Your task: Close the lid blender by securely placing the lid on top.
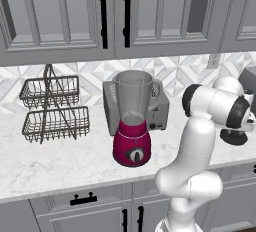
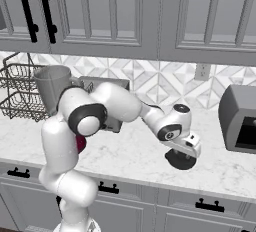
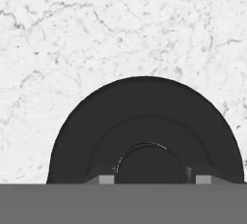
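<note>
**A:** What are the fingers doing?

**B:** In the hand view the gripper (image 3: 150,179) sits right over a round black lid (image 3: 144,131), with a small pale tip showing on either side of the lid's raised centre knob. Whether they pinch the knob or stand free of it, I cannot tell; the tips are mostly cut off at the bottom edge.

**A:** And where is that lid?

**B:** It lies flat on the white marble counter (image 3: 120,30). In the right base view the lid (image 2: 180,160) is directly beneath the hand (image 2: 184,145), near the counter's front edge, at about four o'clock from the picture's centre. In the left base view the lid (image 1: 234,137) peeks out behind the arm's elbow at about three o'clock.

**A:** The blender?

**B:** Well apart from the lid. In the left base view the blender (image 1: 132,121) stands upright near the centre, magenta base with grey dial facing forward, clear jar open at the top. A grey toaster (image 1: 159,107) stands just behind it, a two-tier wire basket (image 1: 52,108) at nine o'clock.

**A:** Anything else?

**B:** A dark grey appliance (image 2: 239,118) at three o'clock in the right base view.
</note>
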Controlling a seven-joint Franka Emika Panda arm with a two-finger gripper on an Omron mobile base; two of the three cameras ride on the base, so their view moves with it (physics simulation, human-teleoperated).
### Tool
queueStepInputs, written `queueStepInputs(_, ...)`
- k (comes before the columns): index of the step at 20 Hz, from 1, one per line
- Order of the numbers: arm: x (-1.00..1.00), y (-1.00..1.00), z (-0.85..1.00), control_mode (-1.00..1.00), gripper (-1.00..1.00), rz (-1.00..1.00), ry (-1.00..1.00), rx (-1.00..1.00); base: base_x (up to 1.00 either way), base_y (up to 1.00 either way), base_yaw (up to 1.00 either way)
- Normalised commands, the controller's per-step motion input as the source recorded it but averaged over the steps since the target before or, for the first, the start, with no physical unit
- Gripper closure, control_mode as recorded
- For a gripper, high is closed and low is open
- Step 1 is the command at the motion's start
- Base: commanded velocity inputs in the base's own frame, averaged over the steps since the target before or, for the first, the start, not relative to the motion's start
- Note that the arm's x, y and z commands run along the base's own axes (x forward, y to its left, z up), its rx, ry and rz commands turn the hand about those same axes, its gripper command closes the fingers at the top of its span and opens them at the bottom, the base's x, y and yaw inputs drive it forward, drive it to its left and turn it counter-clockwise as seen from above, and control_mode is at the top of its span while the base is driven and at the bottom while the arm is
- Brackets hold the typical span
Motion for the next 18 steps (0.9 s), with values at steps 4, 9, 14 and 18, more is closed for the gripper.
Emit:
queueStepInputs(4, -0.15, 0.57, 0.23, -1.00, 1.00, 0.00, 0.00, 0.00, 0.00, 0.00, 0.00)
queueStepInputs(9, -0.55, 0.65, 1.00, -1.00, 1.00, 0.00, -0.04, 0.00, 0.00, 0.00, 0.00)
queueStepInputs(14, -0.39, 0.92, 1.00, -1.00, 1.00, 0.00, -0.01, 0.00, 0.00, 0.00, 0.00)
queueStepInputs(18, -0.19, 0.97, 1.00, -1.00, 1.00, 0.00, 0.00, 0.00, 0.00, 0.00, 0.00)
